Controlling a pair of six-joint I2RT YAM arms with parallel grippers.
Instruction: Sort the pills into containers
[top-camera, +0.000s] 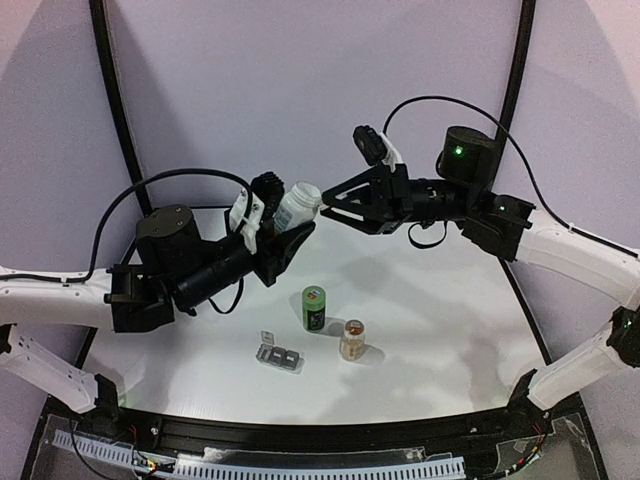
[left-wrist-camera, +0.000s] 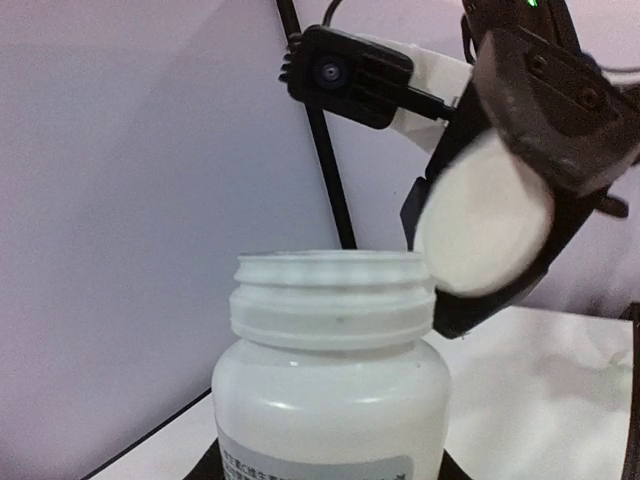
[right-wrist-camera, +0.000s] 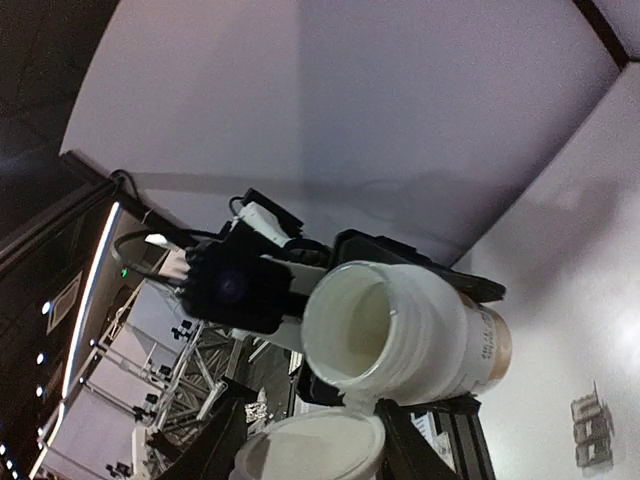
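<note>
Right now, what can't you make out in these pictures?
- Pills inside the white bottle: in the right wrist view its interior is a pale blur; the left wrist view shows only its outside.
- Contents of the pill box: too small in the top view; tiny near the edge in the right wrist view.
- Label of the green bottle: top view, too small.
- Contents of the amber bottle: top view, too small.

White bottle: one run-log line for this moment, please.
left end effector: holds white plastic bottle, uncapped | right end effector: holds white round cap beside bottle mouth
</note>
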